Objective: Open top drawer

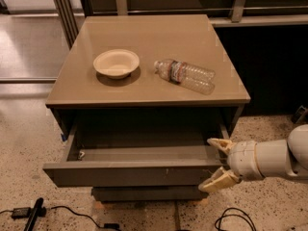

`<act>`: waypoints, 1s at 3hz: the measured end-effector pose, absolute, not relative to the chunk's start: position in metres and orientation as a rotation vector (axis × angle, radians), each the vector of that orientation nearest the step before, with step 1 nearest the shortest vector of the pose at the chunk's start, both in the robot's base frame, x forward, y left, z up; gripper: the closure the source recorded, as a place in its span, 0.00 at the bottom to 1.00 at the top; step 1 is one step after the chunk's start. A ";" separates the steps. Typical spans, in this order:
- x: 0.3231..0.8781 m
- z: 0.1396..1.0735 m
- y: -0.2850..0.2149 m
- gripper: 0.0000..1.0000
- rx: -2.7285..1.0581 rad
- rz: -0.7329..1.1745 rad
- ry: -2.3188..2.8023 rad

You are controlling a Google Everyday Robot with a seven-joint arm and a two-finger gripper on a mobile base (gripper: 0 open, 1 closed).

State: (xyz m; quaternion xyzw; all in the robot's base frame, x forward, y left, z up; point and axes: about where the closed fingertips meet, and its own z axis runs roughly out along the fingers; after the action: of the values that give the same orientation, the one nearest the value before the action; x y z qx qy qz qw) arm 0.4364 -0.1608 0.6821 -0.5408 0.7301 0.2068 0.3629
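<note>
The top drawer (130,173) is pulled well out from under the cabinet top; its grey-brown front faces me and its inside looks bare. My gripper (215,163) sits at the drawer's right front corner, coming in from the right on a white arm. Its two tan fingers are spread apart, one finger (217,144) above the drawer's front edge and the other below it by the drawer face. Nothing is held between them.
A pale bowl (116,63) and a clear plastic bottle (185,75) lying on its side rest on the cabinet top (144,32). A lower drawer front (144,193) shows beneath. Black cables (29,211) lie on the speckled floor.
</note>
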 end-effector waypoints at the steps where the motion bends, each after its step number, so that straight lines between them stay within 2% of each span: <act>1: 0.436 0.682 -0.161 0.41 -1.392 0.532 1.880; 3: 0.425 0.689 -0.167 0.88 -1.375 0.528 1.873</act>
State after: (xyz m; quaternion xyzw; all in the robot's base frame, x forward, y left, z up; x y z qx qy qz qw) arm 0.4247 -0.1665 0.6889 -0.5360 0.7302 0.2057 0.3704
